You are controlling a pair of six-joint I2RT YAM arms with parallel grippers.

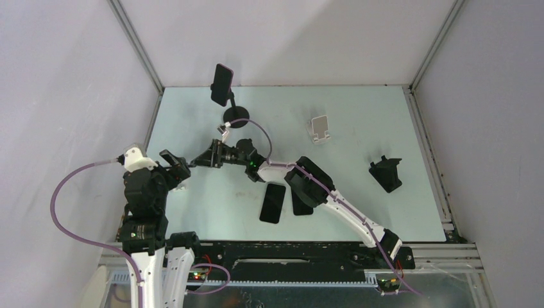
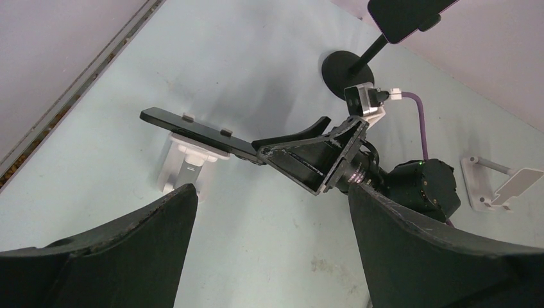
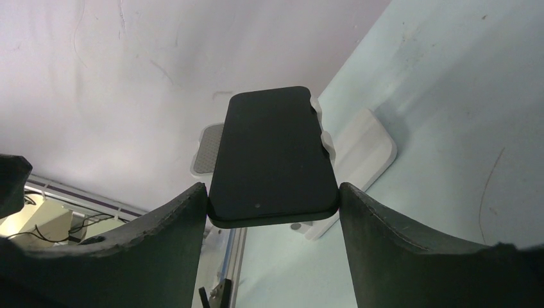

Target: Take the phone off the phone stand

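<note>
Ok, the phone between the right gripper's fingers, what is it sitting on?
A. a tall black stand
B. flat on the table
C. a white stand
C: the phone between the fingers of the right gripper rests on a white stand.

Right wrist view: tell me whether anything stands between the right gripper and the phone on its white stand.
Nothing visible does. The phone lies directly between the fingers of the right gripper, resting on the white stand. No other object is in the gap on either side.
</note>
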